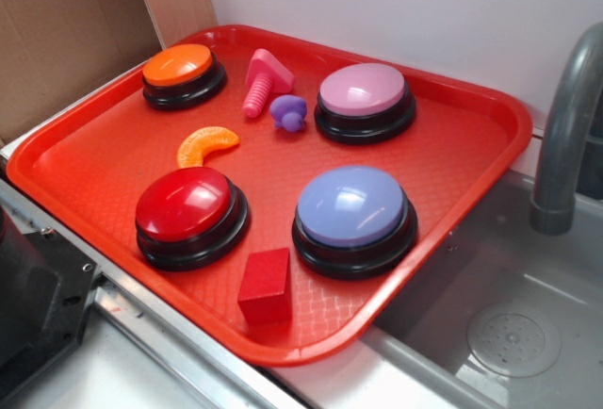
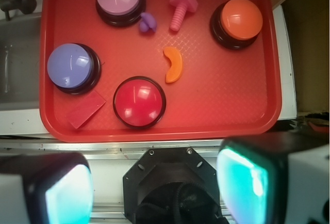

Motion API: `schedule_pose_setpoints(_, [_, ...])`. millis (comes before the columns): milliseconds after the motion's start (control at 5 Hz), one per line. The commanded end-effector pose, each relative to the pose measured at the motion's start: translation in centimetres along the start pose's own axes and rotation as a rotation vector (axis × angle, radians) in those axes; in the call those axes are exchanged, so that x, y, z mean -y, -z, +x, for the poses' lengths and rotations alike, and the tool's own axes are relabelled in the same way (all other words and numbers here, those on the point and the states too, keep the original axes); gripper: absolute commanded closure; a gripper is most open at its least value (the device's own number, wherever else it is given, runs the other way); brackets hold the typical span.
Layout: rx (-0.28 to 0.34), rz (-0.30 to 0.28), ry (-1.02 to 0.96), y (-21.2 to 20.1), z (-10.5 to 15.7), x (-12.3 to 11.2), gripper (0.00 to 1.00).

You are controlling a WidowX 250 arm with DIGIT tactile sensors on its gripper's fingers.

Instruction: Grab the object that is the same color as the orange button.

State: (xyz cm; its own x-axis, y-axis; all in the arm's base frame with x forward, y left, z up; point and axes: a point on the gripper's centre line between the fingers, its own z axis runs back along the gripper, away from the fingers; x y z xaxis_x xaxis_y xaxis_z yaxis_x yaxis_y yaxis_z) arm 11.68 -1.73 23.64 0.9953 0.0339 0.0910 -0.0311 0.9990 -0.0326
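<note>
The object, a small glossy orange crescent (image 1: pixel 205 144) (image 2: pixel 174 64), lies on the red tray (image 1: pixel 85 159) (image 2: pixel 216 105) between the buttons. The orange button (image 1: pixel 181 73) (image 2: pixel 238 21) stands at the tray's back left corner in the exterior view, top right in the wrist view. My gripper (image 2: pixel 154 188) is open, high above the tray's near edge and well short of the crescent. Its two fingers (image 2: pixel 67 193) with teal pads frame the robot's black base below. The gripper does not show in the exterior view.
On the tray also stand a red button (image 1: pixel 188 213), a blue button (image 1: pixel 353 216) and a pink button (image 1: pixel 365 98). A pink bolt (image 1: pixel 264 79), a purple piece (image 1: pixel 288 111) and a red cube (image 1: pixel 266 285) lie among them. A sink (image 1: pixel 509 324) with grey faucet (image 1: pixel 565 136) is on the right.
</note>
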Motion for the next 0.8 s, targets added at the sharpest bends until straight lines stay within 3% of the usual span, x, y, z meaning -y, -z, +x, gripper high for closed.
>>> schedule_pose_setpoints(0, [0.000,0.000,0.000,0.0,0.0,0.0,0.00])
schedule_pose_setpoints(200, [-0.012,0.031,0.108,1.9,2.4,-0.9,0.00])
schedule_pose_setpoints(400, [-0.045,0.012,0.229,4.9,5.5,-1.4,0.00])
schedule_pose_setpoints(600, [-0.001,0.029,0.278,7.1,7.5,-2.1,0.00])
